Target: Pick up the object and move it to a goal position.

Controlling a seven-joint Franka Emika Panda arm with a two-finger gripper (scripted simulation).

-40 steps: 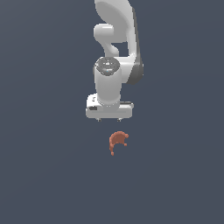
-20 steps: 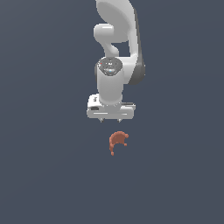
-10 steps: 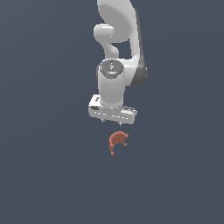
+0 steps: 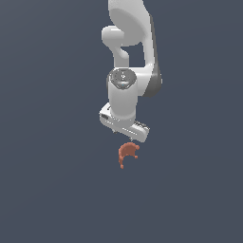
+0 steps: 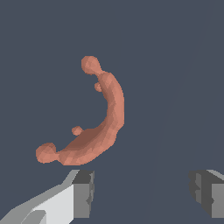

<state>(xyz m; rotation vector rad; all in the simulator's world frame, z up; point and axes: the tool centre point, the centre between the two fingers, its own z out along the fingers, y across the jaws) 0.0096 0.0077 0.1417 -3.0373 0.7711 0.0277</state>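
Wrist view shows the gripper (image 5: 142,192) with its fingers (image 5: 83,194) spread wide and holding nothing. The reddish-orange object (image 5: 98,122) lies on the dark floor (image 4: 52,190), close below the gripper (image 4: 127,137), not touching it.

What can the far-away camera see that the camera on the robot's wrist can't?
Only the exterior view shows the white arm reaching down, with its gripper tilted just above the object. Only the wrist view shows up close the object's crescent shape with round ends and small nubs, and the two grey fingertips set wide apart, not touching it. Both show the reddish-orange object lying on the plain dark ground, not yet gripped.
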